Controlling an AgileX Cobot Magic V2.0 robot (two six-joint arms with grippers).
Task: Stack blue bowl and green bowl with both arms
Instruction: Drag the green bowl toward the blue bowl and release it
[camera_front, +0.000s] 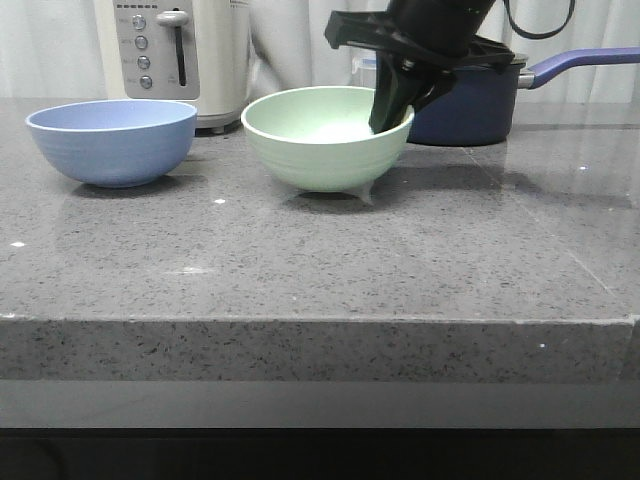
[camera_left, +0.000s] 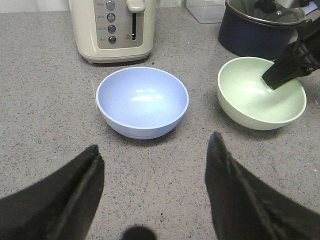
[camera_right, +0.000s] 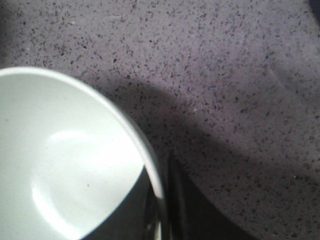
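Green bowl (camera_front: 325, 140) sits mid-counter in the front view, tilted a bit, with my right gripper (camera_front: 392, 105) pinching its far-right rim, one finger inside and one outside. The blue bowl (camera_front: 112, 140) stands well apart to its left.

Left wrist view: my left gripper (camera_left: 155, 165) hangs spread wide, holding nothing, well back from the blue bowl (camera_left: 142, 101).

Right wrist view: the rim (camera_right: 145, 155) curves down between my fingers. Looks light, stiff and smooth, so I'd guess a rim pinch is the only real hold.
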